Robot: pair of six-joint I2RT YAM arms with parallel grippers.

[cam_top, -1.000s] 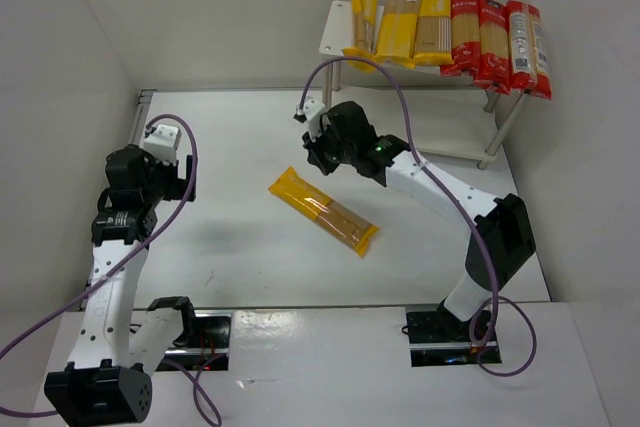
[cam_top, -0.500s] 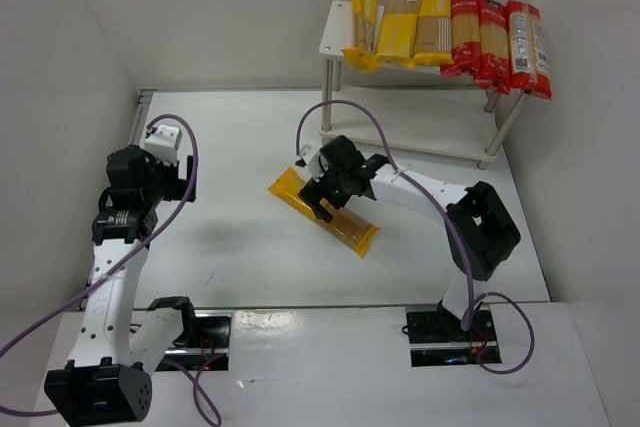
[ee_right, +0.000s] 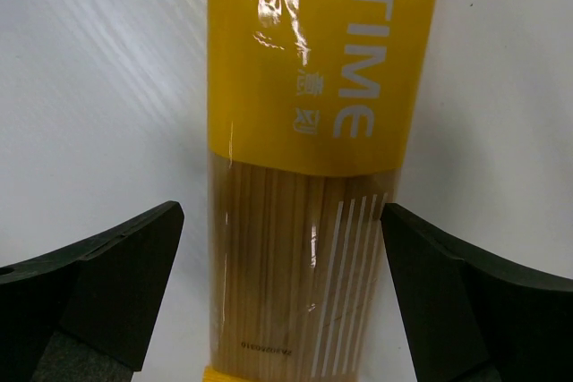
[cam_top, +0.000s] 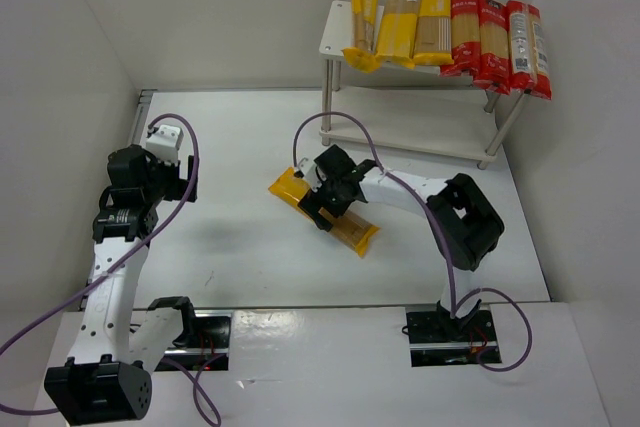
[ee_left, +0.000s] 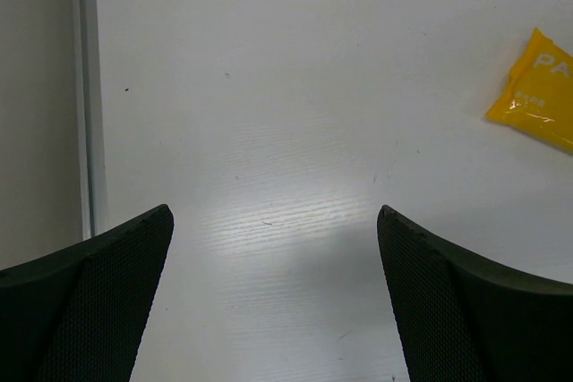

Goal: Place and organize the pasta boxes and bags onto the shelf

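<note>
Yellow packet [ee_right: 309, 131] being straddled on table [cam_top: 230, 147]
Jaws are being held spread: right gripper [cam_top: 325, 205] around it without contact, left gripper [ee_left: 277, 301] empty.

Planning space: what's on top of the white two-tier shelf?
Three yellow flat pasta packets and three red pasta packets, side by side; they cover most of its top board.
</note>
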